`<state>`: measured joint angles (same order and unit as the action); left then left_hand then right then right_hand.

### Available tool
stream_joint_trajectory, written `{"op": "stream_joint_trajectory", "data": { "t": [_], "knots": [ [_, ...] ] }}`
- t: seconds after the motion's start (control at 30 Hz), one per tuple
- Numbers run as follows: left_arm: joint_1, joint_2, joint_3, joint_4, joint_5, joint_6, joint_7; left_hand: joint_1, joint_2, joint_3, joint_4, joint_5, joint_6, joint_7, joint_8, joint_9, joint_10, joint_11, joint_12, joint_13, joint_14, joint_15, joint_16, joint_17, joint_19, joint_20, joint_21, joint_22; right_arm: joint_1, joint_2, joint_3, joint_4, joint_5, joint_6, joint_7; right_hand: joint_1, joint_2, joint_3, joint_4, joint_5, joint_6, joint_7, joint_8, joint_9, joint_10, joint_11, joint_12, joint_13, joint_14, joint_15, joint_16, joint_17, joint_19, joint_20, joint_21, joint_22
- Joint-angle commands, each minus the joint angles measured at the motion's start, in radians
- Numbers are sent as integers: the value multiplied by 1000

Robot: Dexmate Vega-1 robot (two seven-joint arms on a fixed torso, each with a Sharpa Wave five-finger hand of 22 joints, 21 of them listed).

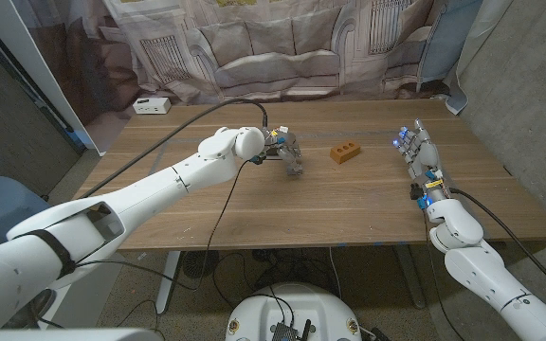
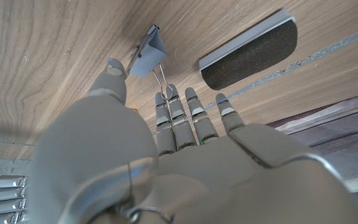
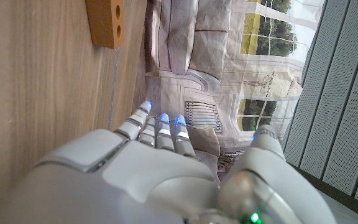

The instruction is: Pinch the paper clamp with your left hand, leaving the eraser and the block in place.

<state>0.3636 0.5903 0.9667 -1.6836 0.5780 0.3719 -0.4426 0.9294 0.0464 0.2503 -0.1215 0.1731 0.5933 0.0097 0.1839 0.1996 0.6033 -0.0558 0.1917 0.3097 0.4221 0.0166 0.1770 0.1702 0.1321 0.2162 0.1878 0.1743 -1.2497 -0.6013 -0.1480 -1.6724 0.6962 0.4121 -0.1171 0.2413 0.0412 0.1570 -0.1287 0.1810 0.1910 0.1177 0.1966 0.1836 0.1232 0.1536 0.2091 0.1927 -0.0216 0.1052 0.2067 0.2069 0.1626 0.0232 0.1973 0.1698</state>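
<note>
The paper clamp [image 2: 148,52], blue-grey with a wire handle, lies on the wooden table [image 1: 254,208]. My left hand [image 1: 284,150] reaches over it at the table's middle. In the left wrist view its fingertips [image 2: 161,99] touch the end of the wire handle, and the thumb [image 2: 113,73] stands apart beside the clamp, which is not lifted. The black eraser [image 2: 248,50] with a white edge lies just beyond the fingers. The orange block [image 1: 346,152] with three holes sits to the right of the left hand. My right hand [image 1: 419,152] hovers edge-on above the table's right side, fingers apart, holding nothing.
A small white box [image 1: 150,105] sits at the table's back left corner. A black cable [image 1: 216,104] runs over the table to my left arm. A printed curtain [image 1: 282,47] hangs behind the table.
</note>
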Motion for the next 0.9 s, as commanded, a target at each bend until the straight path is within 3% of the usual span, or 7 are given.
{"op": "stream_joint_trajectory", "data": {
  "t": [0.03, 0.23, 0.53, 0.9],
  "knots": [
    [-6, 9, 6, -17, 21, 16, -21, -9, 0, -8, 1, 6, -20, 6, -3, 0, -20, -1, -1, -3, -20, 5, -3, 2, -12, 3, 0, 4, -3, 0, 0, 0, 1, 3, 4, 12, 0, 2, -5, 0, 7, 0, -3, 2, 8, 1, -5, 5, 2, 3, 0, 3, 9, 0, -3, 3],
    [-4, 17, 3, -32, 36, 19, -22, -22, -2, -14, 4, 5, -38, 15, -4, 0, -27, 3, 2, -7, -38, 6, -3, 3, -25, 3, -3, 4, -2, -1, 0, -2, 0, 5, 5, 12, 0, 2, -5, 0, 7, 1, -3, 2, 8, 1, -5, 5, 3, 4, 0, 3, 9, 0, -3, 3],
    [0, 18, -2, -38, 45, 11, -22, -53, -6, -27, 8, 4, -116, 36, -7, -3, -117, 39, -7, -23, -95, 26, -3, 3, -65, 2, -4, 4, -4, -3, 2, -9, -5, 4, 0, 13, 0, 2, -5, 0, 9, 1, -3, 2, 8, 1, -5, 5, 2, 3, 0, 3, 8, 1, -3, 3],
    [11, 21, -15, -44, 40, 5, -17, -72, -8, -34, 9, 5, -186, 43, -11, -5, -186, 74, -7, -36, -136, 45, -2, 4, -86, 2, -3, 4, -7, -3, 3, -14, -7, 3, -5, 13, 0, 2, -4, -1, 8, -1, -3, 2, 8, 1, -5, 5, 2, 3, 0, 3, 9, 1, -3, 3]
  ]
}}
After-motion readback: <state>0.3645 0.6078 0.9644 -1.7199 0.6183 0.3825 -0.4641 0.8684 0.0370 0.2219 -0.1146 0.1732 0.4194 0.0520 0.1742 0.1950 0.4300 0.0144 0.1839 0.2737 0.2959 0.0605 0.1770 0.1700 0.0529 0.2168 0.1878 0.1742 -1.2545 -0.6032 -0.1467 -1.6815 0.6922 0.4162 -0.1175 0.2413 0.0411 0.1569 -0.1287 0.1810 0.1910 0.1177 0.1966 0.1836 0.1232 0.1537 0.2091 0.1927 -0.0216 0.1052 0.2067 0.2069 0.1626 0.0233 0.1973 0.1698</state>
